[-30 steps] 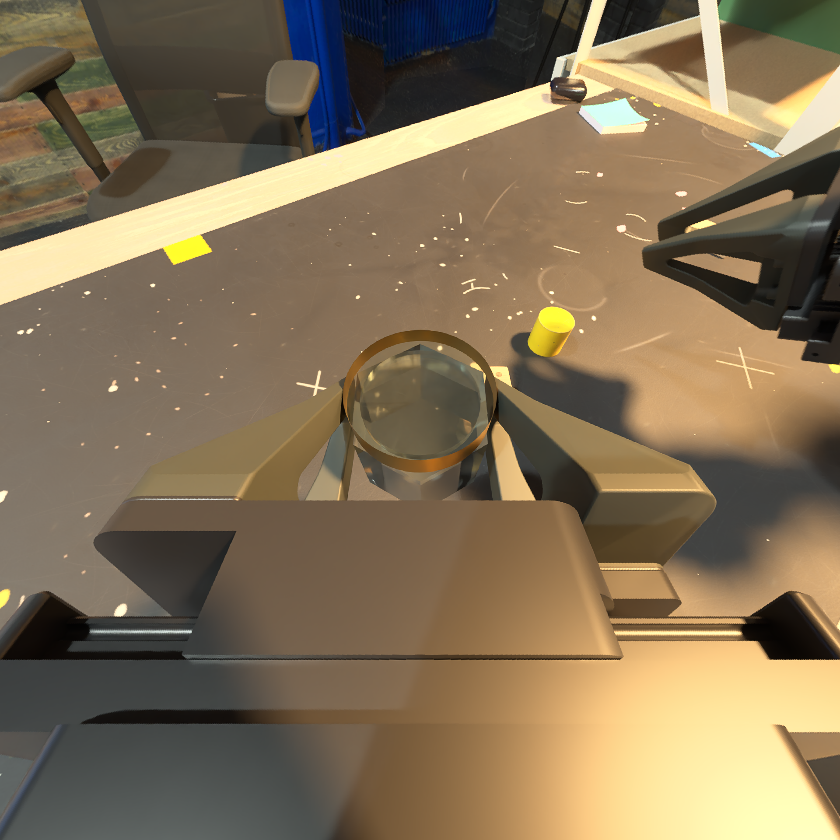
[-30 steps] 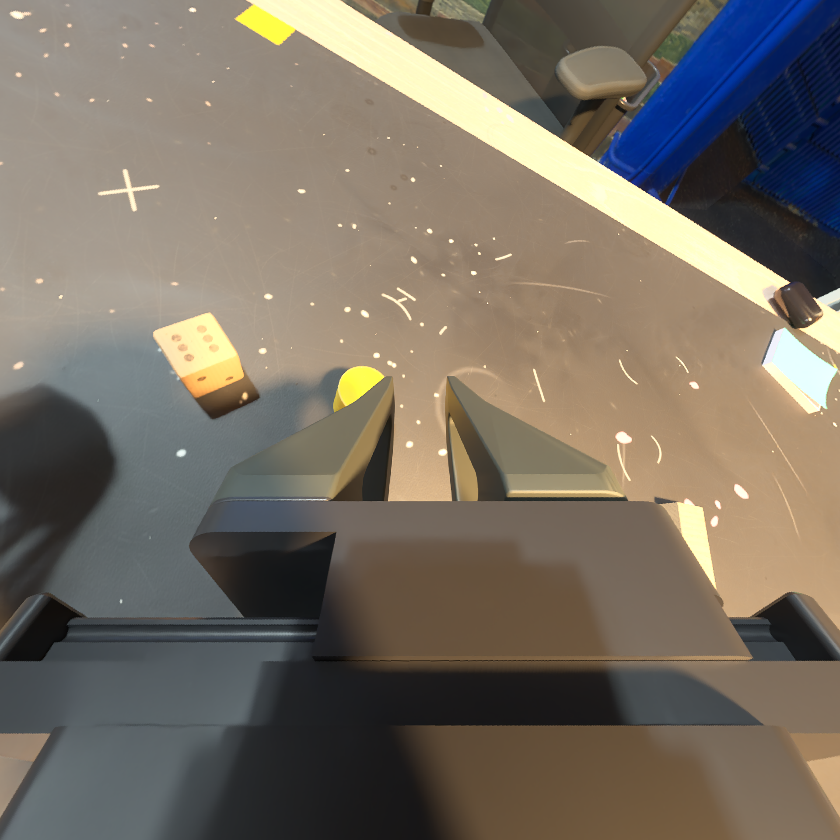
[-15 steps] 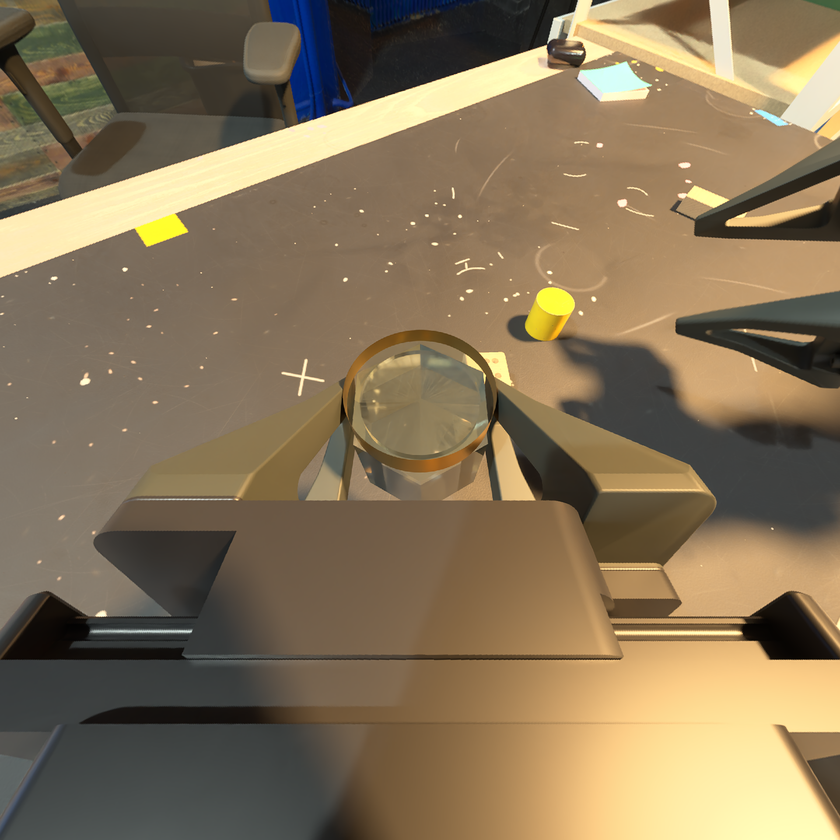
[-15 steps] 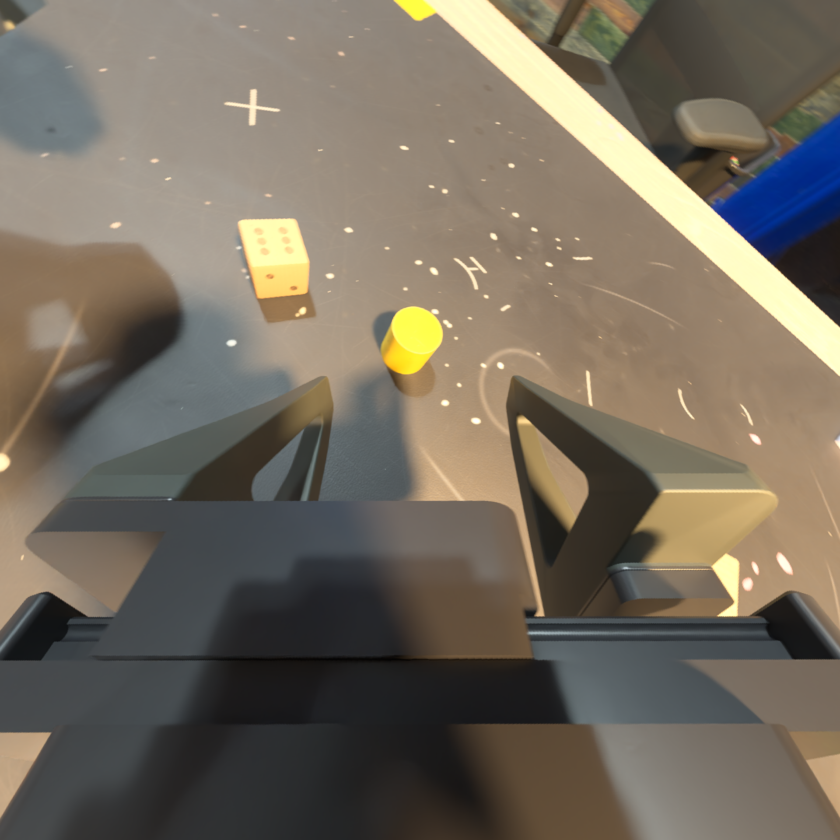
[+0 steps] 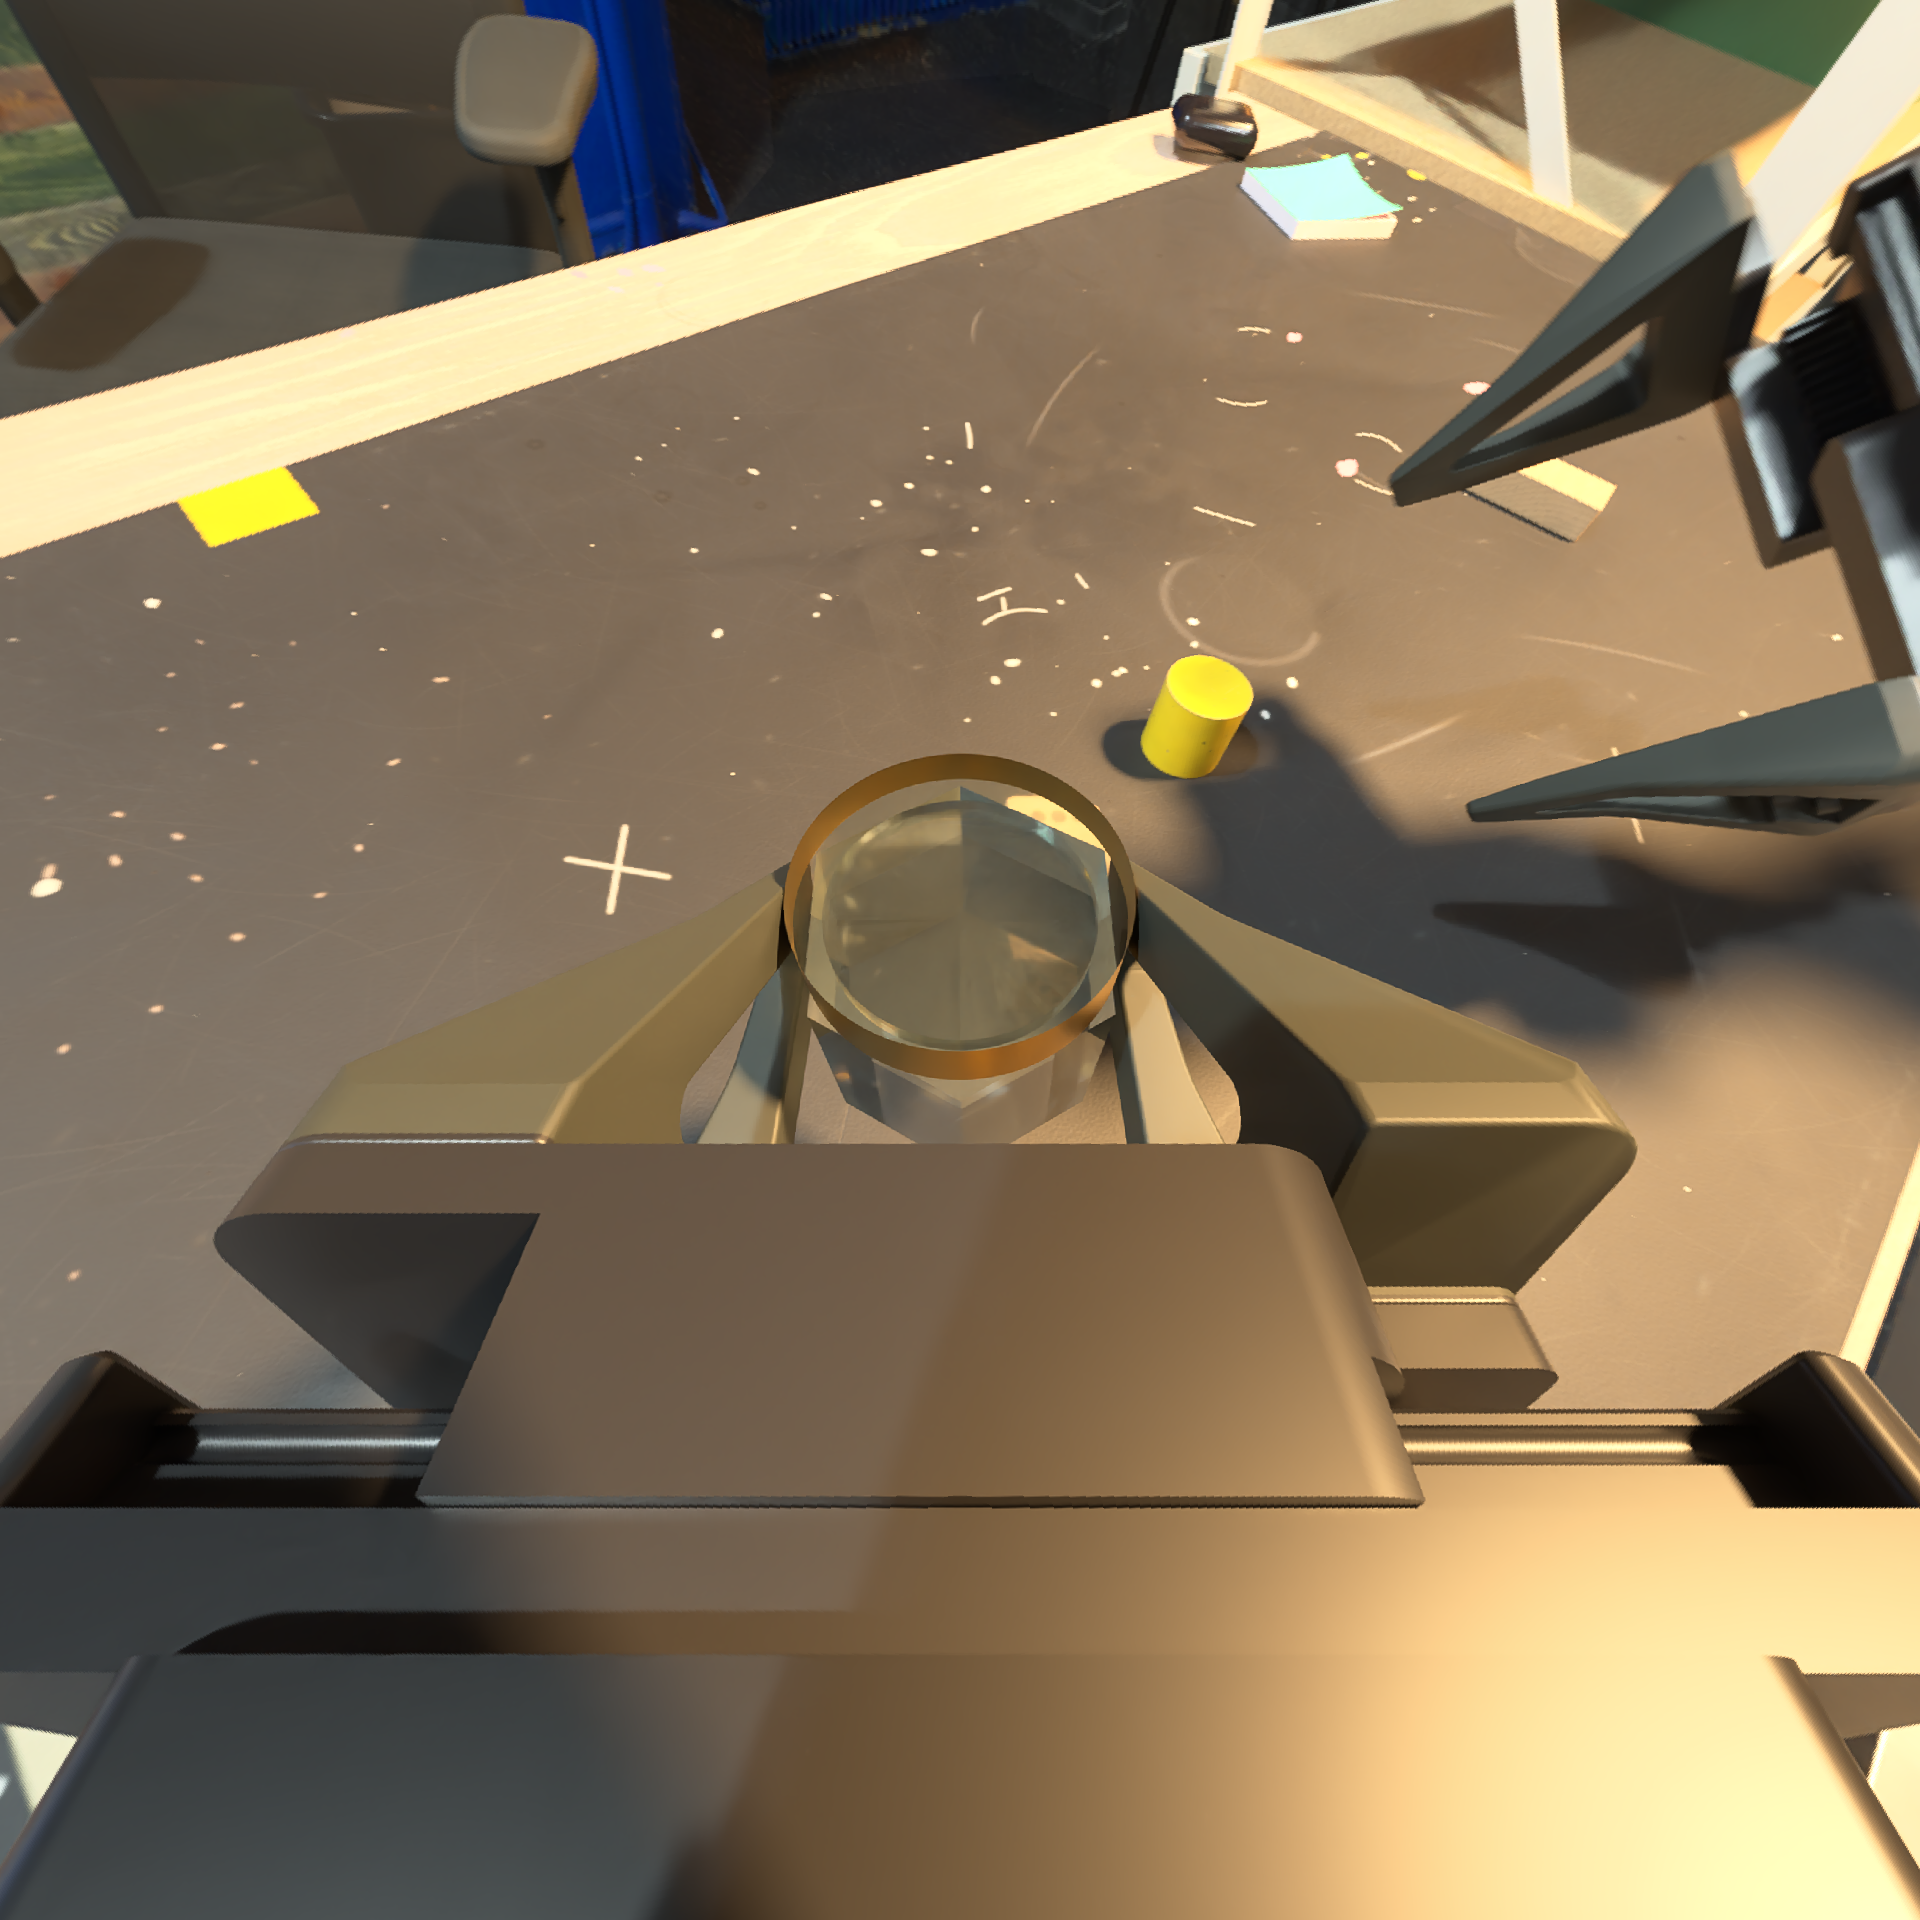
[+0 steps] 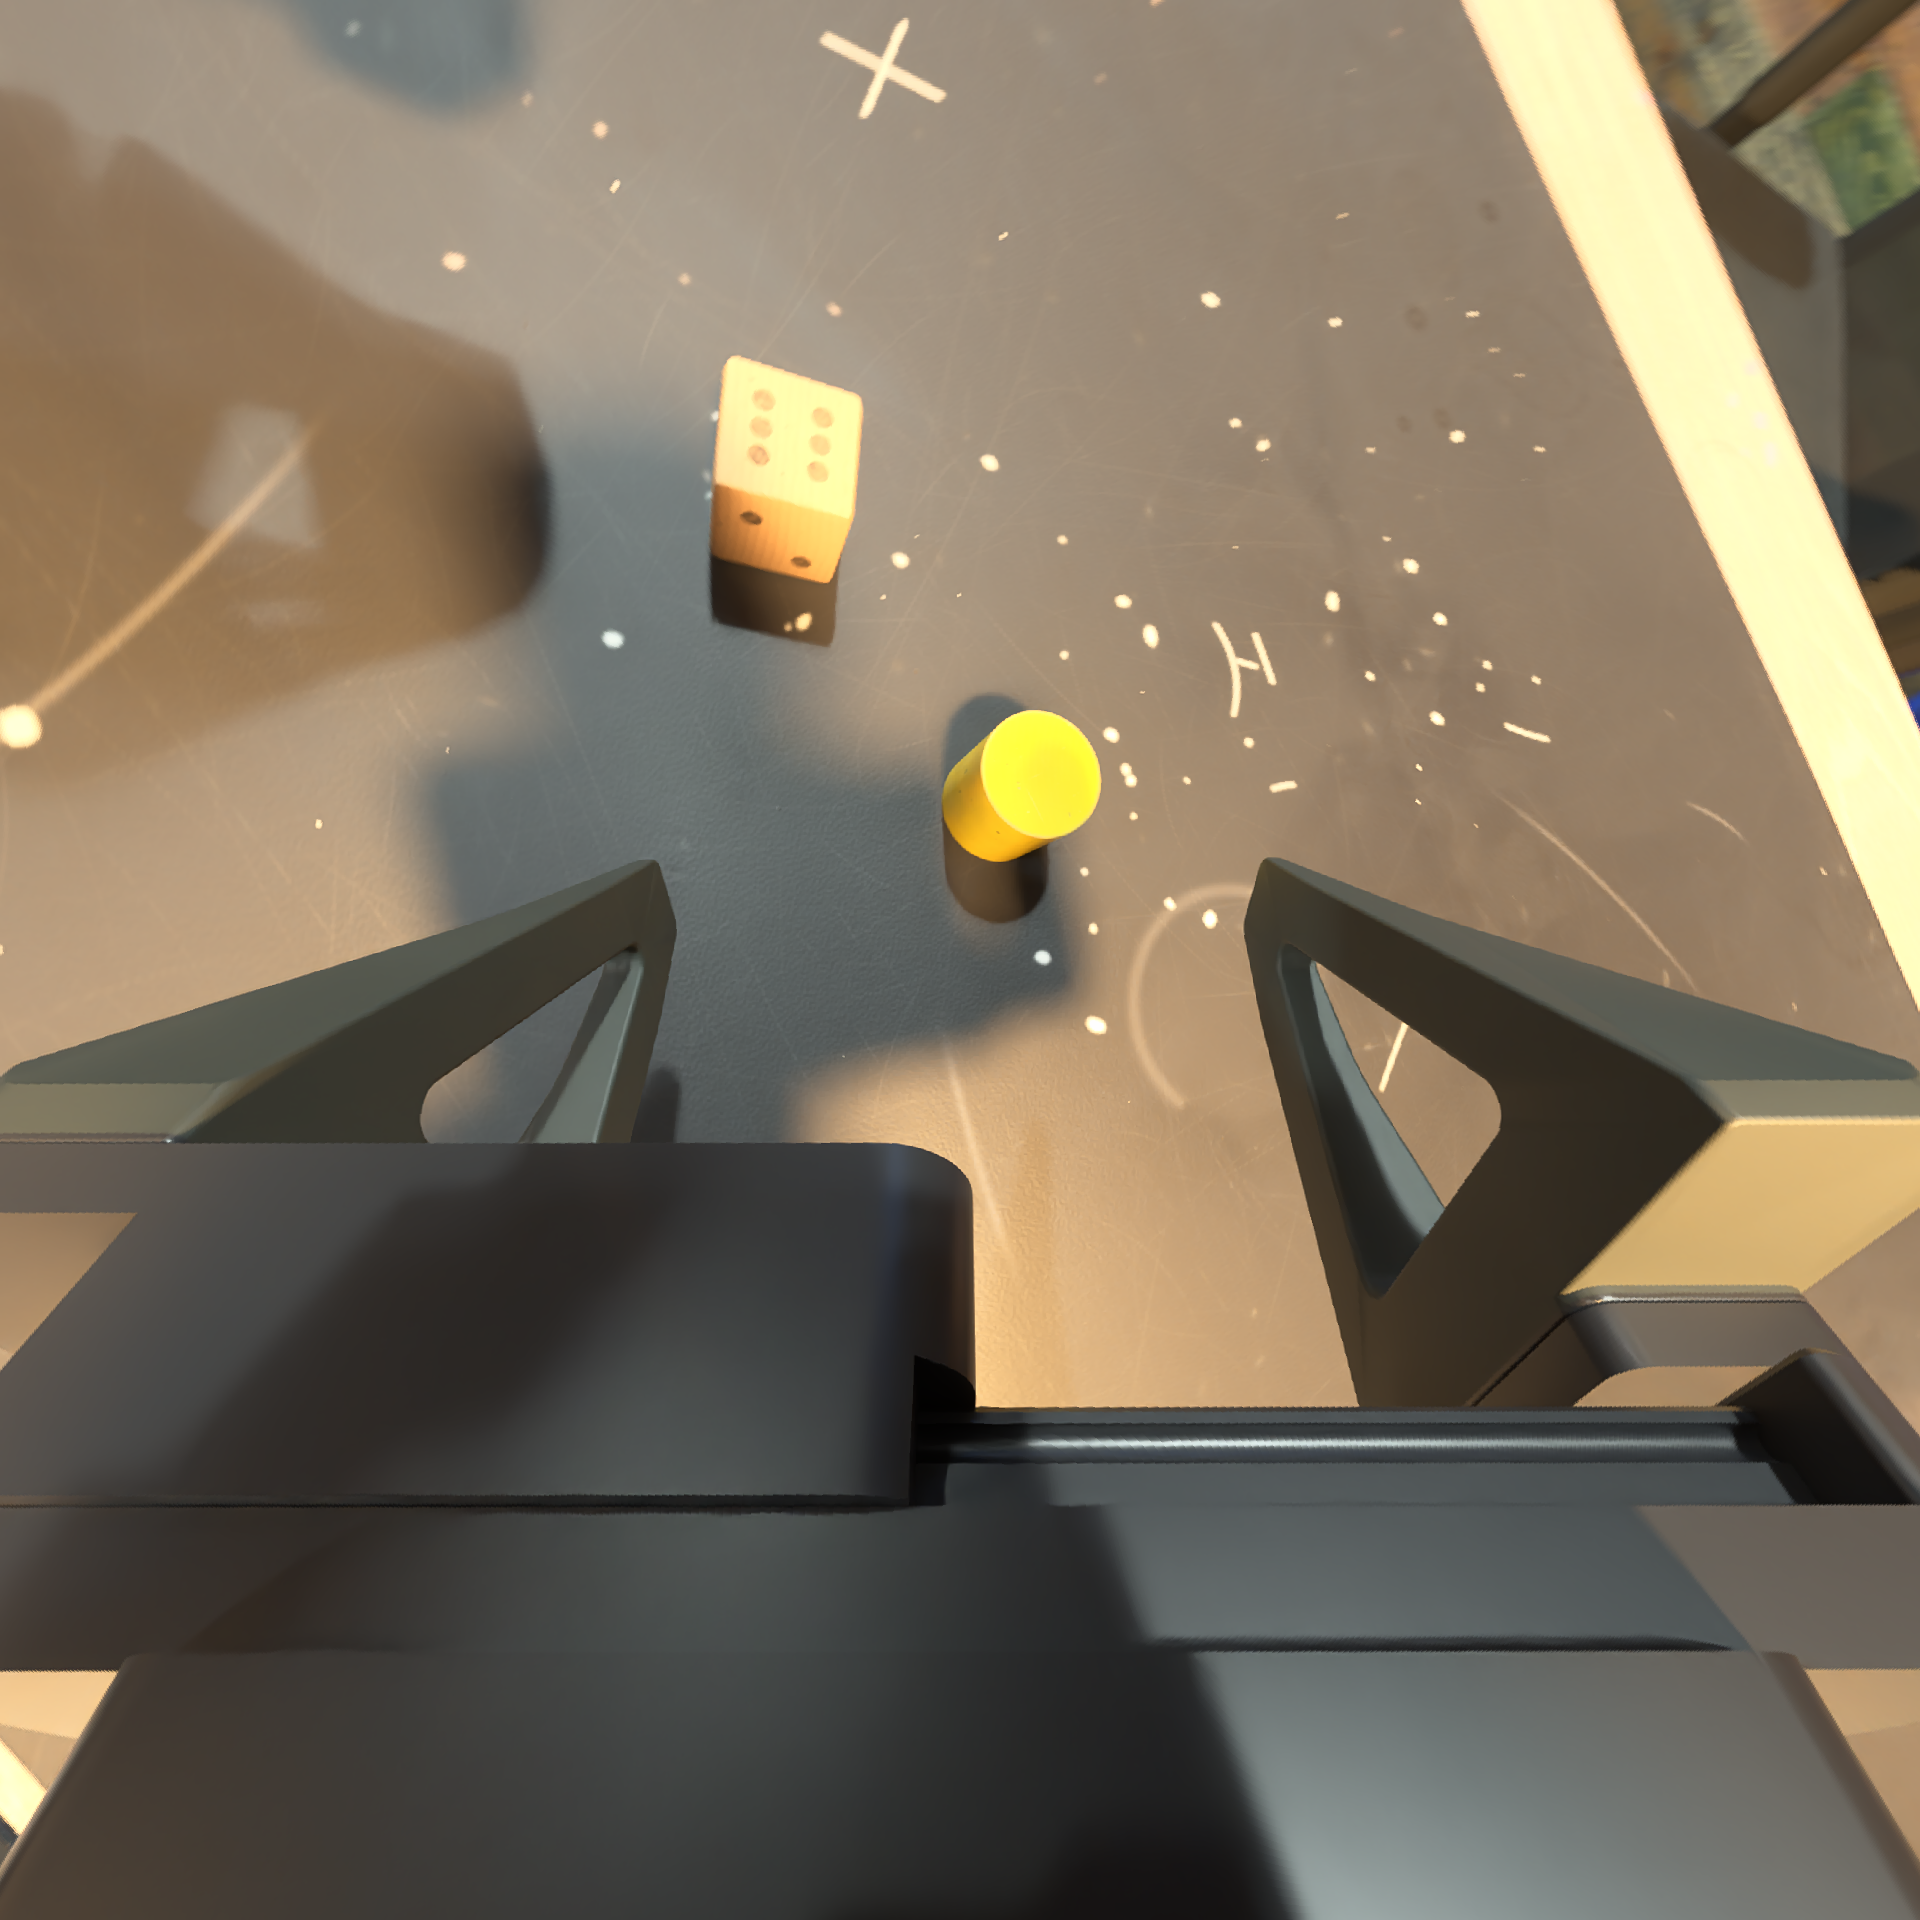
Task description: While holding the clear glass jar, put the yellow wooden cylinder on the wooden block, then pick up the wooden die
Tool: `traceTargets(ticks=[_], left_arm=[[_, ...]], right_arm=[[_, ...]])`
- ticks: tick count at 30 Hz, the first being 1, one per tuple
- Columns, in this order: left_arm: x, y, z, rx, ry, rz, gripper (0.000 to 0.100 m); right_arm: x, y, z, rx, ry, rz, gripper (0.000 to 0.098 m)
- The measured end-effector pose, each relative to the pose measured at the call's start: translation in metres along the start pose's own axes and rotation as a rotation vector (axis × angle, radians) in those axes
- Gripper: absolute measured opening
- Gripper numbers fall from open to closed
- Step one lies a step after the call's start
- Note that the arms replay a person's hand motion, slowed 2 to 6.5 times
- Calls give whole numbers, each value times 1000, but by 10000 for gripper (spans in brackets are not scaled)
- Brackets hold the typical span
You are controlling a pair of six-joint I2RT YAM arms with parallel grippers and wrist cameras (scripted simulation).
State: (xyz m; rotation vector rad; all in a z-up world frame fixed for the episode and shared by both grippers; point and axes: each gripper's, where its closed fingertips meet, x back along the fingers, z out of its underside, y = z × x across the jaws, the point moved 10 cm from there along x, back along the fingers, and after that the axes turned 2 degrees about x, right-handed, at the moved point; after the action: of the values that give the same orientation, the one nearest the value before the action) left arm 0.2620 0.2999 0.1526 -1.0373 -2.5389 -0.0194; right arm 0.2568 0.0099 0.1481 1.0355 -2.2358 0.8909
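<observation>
My left gripper (image 5: 956,894) is shut on the clear glass jar (image 5: 956,935) with a gold rim and holds it upright above the dark table. The yellow wooden cylinder (image 5: 1195,717) stands just beyond it to the right, and it also shows in the right wrist view (image 6: 1023,784). My right gripper (image 6: 961,883) is open and empty, hovering above and just short of the cylinder; it shows at the right of the left wrist view (image 5: 1439,655). The wooden die (image 6: 787,468) lies beyond the cylinder to the left. The wooden block (image 5: 1558,494) lies partly hidden behind a right finger.
The table's pale wooden edge (image 5: 623,301) runs along the far side, with a yellow tape patch (image 5: 247,504) near it. A blue notepad (image 5: 1325,197) and a small black object (image 5: 1214,123) sit at the far corner. An office chair (image 5: 312,156) stands beyond.
My right gripper has opened wide and moved over the cylinder, now looking more steeply down at it. My left gripper keeps the jar, with its view shifted slightly.
</observation>
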Motion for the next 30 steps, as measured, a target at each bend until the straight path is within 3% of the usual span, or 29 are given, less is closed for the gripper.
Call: traceTargets(ticks=[7, 17, 30], left_arm=[[-3, 2, 1, 39, -13, 68, 462], [-4, 7, 4, 61, -28, 86, 462], [-11, 13, 11, 65, 5, 107, 462]], right_arm=[[-13, -21, -10, 122, 123, -178, 940], [-29, -49, -30, 204, 198, -369, 940], [-68, -54, -32, 310, 364, -451, 887]])
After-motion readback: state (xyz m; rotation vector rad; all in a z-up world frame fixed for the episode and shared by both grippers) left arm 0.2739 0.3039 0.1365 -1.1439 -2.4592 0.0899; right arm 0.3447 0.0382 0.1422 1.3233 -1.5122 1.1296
